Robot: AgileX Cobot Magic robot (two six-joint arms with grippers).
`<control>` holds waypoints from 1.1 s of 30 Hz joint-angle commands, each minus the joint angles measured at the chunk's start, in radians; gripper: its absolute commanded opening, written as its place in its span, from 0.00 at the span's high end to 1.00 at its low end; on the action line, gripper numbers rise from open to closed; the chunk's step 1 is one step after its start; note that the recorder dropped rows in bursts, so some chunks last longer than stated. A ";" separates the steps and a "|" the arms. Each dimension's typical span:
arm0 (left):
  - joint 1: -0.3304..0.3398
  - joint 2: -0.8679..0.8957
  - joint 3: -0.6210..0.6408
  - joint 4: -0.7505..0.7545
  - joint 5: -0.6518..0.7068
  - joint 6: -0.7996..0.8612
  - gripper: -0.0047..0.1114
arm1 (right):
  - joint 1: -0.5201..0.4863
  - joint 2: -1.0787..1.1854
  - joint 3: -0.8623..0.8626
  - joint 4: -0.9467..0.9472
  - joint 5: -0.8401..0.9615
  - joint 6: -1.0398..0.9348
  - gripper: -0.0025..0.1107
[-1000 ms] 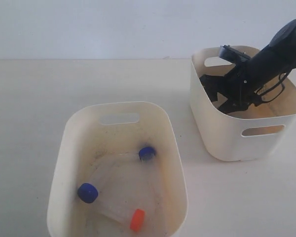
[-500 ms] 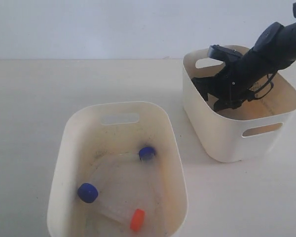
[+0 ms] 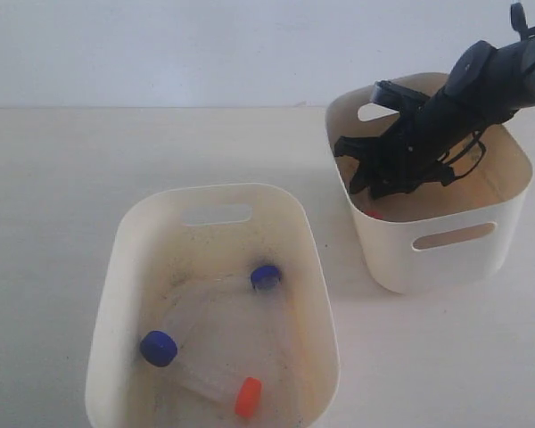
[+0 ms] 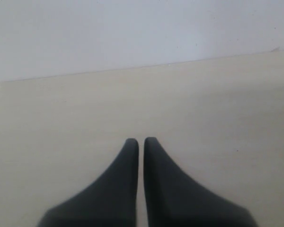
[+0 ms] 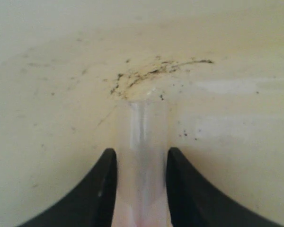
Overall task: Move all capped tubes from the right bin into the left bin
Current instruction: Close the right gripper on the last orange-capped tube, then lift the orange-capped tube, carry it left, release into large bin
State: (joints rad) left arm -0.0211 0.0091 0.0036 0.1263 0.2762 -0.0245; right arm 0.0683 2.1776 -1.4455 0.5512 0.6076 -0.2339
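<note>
The left bin (image 3: pixel 216 189) holds three capped tubes: one with a blue cap (image 3: pixel 266 275), another with a blue cap (image 3: pixel 159 348), and one with an orange-red cap (image 3: pixel 247 396). My right gripper (image 3: pixel 367 183) reaches into the right bin (image 3: pixel 428 259) near its left wall. In the right wrist view its fingers (image 5: pixel 141 153) press both sides of a clear tube (image 5: pixel 142 135) above the bin's speckled inner surface. A bit of orange-red cap (image 3: pixel 373 213) shows just under the gripper. My left gripper (image 4: pixel 140 140) is shut over bare table and is out of the exterior view.
Both bins stand on a pale cream table (image 3: pixel 62 178) with a white wall behind. The right bin's oval handle cutout (image 3: pixel 453 236) faces the camera. Dark specks and a curved smear (image 5: pixel 156 71) mark the bin surface ahead of the held tube.
The right bin has slid to the left and turned slightly along with my right arm. The arm has come down a little, and an orange-red cap has come into view beneath the gripper.
</note>
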 commanded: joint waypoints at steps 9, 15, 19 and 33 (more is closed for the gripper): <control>0.001 -0.002 -0.004 -0.007 -0.015 -0.012 0.92 | -0.011 -0.045 0.016 -0.143 -0.019 0.040 0.86; 0.001 -0.002 -0.004 -0.007 -0.015 -0.012 0.92 | -0.013 -0.095 0.016 -0.137 -0.030 0.092 0.89; 0.001 -0.002 -0.004 -0.007 -0.015 -0.012 0.92 | -0.013 -0.115 0.016 -0.134 -0.032 0.099 0.98; 0.001 -0.002 -0.004 -0.007 -0.015 -0.012 0.92 | -0.038 -0.253 0.016 -0.125 -0.019 0.104 0.98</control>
State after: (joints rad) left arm -0.0211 0.0091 0.0036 0.1263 0.2762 -0.0245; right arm 0.0555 1.9844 -1.4308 0.4270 0.5884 -0.1269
